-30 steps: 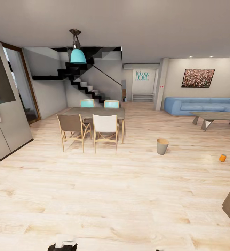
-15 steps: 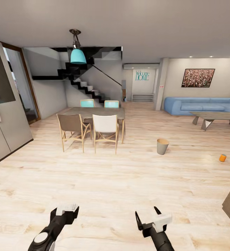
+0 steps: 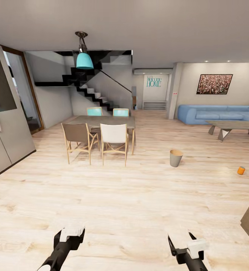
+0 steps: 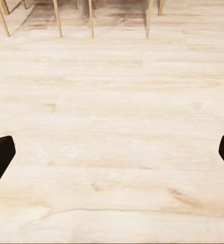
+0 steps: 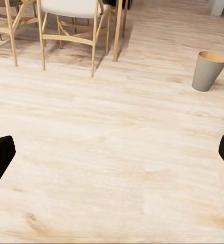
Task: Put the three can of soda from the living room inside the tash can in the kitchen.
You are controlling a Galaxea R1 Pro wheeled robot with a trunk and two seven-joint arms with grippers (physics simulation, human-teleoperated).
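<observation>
- Since half a second ago the right pincer (image 3: pixel 181 241) has shifted toward the right and lower in the head view, and the left pincer (image 3: pixel 72 233) sits slightly lower; the room itself looks unchanged, so the camera has held its place.
- Both pincers hover over bare wood floor (image 3: pixel 124 203), holding nothing. In each wrist view the dark fingertips (image 4: pixel 0 155) (image 5: pixel 0 155) stand at opposite edges, so both jaws are spread wide.
- The tash can (image 3: pixel 176 158) stands upright on the floor, well ahead of the right pincer and a little to its right, with its long axis vertical and its open rim up. The right wrist view shows it (image 5: pixel 207 70) grey outside and brown at the rim, well apart from the fingertips.
- One orange can of soda (image 3: pixel 241 170) sits on the floor to the right of the tash can, well apart from it and far from both pincers. It is too small to tell surely how it lies, though a grey end seems to face upward.
- A dining desk (image 3: pixel 101 121) with four chairs stands left of the tash can; a white chair (image 5: pixel 74 7) is nearest it.
- In the living room beyond, a blue sofa (image 3: pixel 214 113) stands behind a low grey desk (image 3: pixel 233 126).
</observation>
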